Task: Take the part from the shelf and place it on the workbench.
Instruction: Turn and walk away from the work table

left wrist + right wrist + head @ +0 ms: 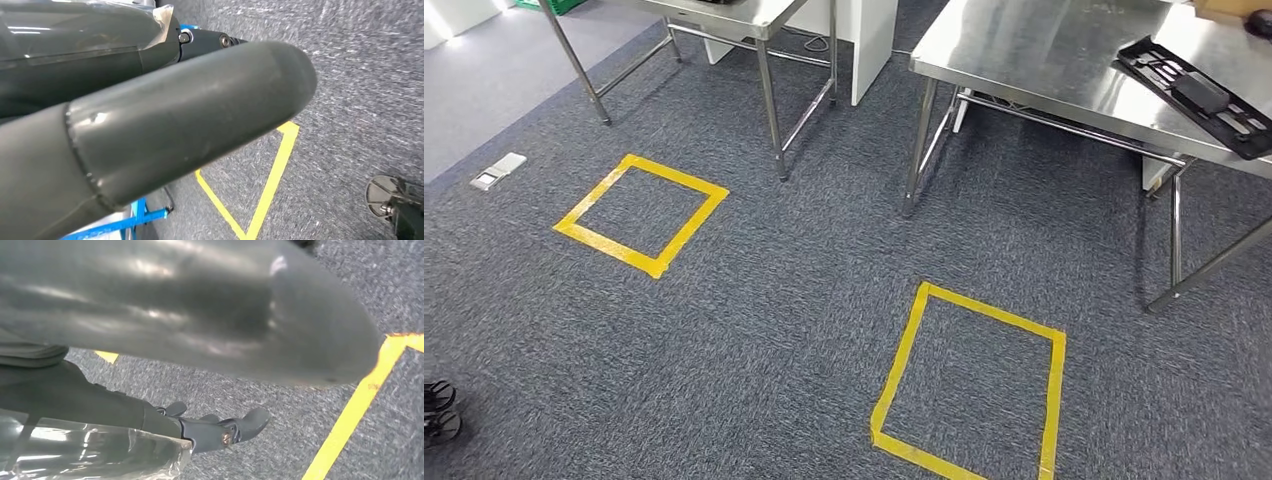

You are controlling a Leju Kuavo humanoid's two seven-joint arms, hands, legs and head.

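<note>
A long black part (1199, 95) lies flat on the steel workbench (1044, 60) at the far right of the head view. My left hand (190, 135) hangs over grey carpet in the left wrist view, its thick grey thumb stretched out and dark fingers (210, 41) straight beside it, with nothing between them. In the right wrist view my right hand (200, 330) hangs the same way, thumb apart from the dark fingers (235, 427), holding nothing. Clear film covers the palm side of both hands.
Two yellow tape squares mark the carpet, one at the left (642, 213) and one near me (972, 385). A second steel table (754, 20) stands at the back. A floor socket (497, 171) and black casters (439, 410) sit at the left.
</note>
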